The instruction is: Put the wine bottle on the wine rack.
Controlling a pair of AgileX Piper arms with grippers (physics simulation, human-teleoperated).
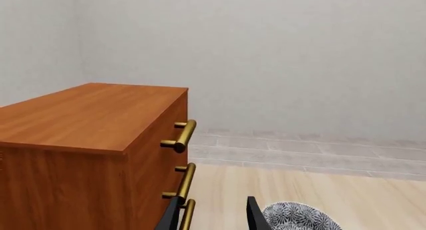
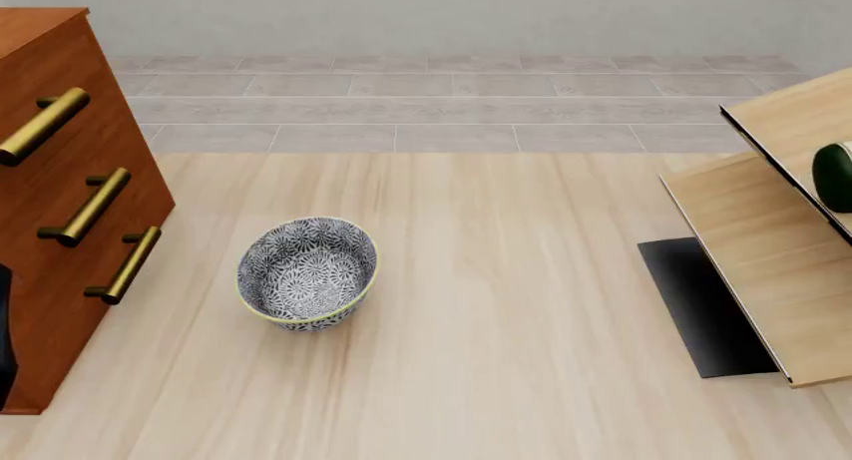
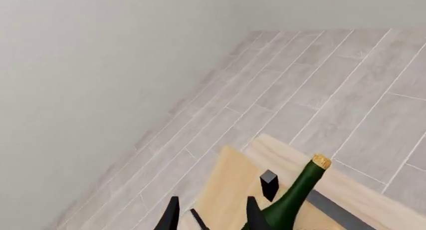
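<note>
Front view shows me the wine rack (image 2: 765, 270) at the counter's (image 2: 533, 280) right edge, with a dark green curve of the wine bottle (image 2: 835, 176) lying on its slanted planks. My right wrist view has the bottle's neck and cork pointing away, just beside the right gripper (image 3: 213, 215), whose fingers stand apart and released, the bottle outside them. My left gripper (image 1: 214, 217) is likewise released, near the drawer cabinet (image 1: 87, 150) and the patterned bowl (image 2: 307, 271)
</note>
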